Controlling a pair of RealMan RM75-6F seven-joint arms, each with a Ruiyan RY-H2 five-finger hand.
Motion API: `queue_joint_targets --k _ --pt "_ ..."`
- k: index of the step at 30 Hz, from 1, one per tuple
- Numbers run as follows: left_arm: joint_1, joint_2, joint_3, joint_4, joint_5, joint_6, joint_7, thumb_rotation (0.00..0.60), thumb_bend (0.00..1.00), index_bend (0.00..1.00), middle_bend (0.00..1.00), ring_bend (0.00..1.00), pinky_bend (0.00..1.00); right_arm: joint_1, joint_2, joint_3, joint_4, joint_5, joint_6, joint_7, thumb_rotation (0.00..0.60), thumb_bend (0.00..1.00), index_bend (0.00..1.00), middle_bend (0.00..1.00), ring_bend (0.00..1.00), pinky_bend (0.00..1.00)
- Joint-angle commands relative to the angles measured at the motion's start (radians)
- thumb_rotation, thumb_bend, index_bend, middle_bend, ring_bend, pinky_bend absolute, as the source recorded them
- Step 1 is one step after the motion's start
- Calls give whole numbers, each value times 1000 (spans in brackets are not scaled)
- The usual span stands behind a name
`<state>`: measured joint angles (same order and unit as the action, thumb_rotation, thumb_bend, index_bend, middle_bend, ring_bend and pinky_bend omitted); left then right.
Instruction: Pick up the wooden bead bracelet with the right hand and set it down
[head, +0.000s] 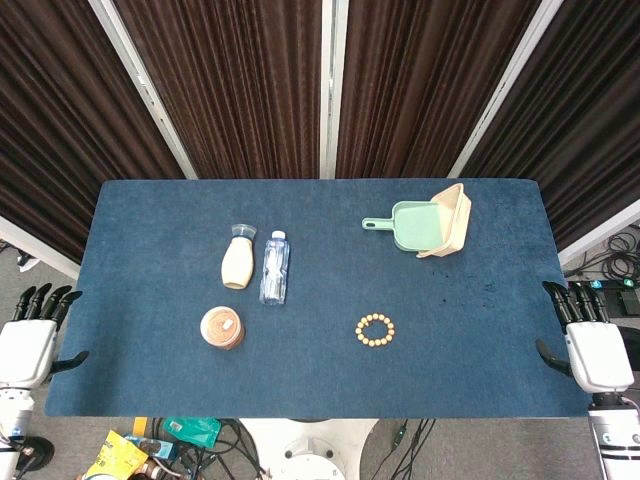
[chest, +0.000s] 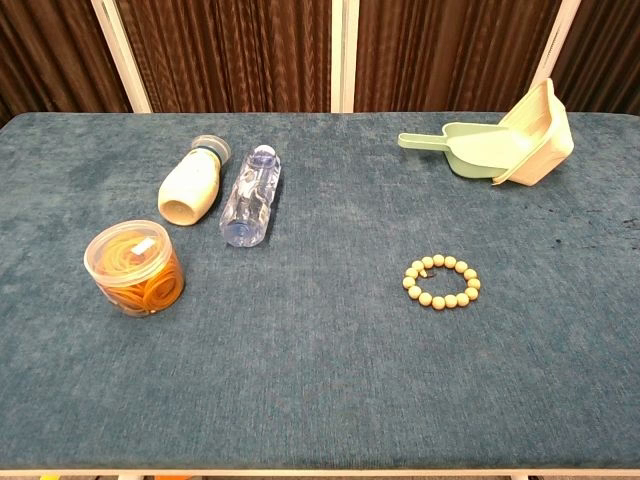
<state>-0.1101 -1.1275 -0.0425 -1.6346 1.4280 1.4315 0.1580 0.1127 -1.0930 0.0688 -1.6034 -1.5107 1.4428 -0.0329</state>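
Head view is showing the ring of pale wooden beads, the bracelet (head: 375, 330), lying flat on the dark blue cloth-covered table (head: 480, 340) in the lower centre-right of the frame. It is sitting as a nearly round loop, so no long axis or pointing direction is standing out; in the chest view the bracelet (chest: 442, 281) is looking slightly wider than tall, with a tiny knot or tag at its upper left edge.

Both hands are resting off the table edges, well apart from the bracelet. The white right hand (head: 590, 345) is hanging at the lower right of the head view, its dark fingers (head: 570, 298) spread apart and holding nothing. The white left hand (head: 28, 340) is sitting at the lower left, fingers likewise extended and empty.

Left of centre, a cream plastic bottle (head: 237, 258) and a clear water bottle (head: 275, 267) are lying side by side, with a clear round tub of orange rubber bands (head: 222, 327) below them. At upper right, a green dustpan (head: 415, 224) is lying against a tilted beige basket (head: 450, 220).
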Motion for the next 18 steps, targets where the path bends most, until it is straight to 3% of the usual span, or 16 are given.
queue_joint_targets --k 1,12,18 --pt "5 -12 -1 11 14 21 0 600 35 164 127 25 24 2 2 2 -2 -2 3 4 600 189 0 116 0 0" --pt "21 -15 6 5 19 38 -12 600 35 164 128 25 22 22 11 -8 9 -57 -1 93 600 193 0 143 0 3" --pt "27 -10 7 2 17 43 -16 600 35 164 128 24 24 158 8 -21 -1 -190 -132 218 600 267 103 231 4 51"
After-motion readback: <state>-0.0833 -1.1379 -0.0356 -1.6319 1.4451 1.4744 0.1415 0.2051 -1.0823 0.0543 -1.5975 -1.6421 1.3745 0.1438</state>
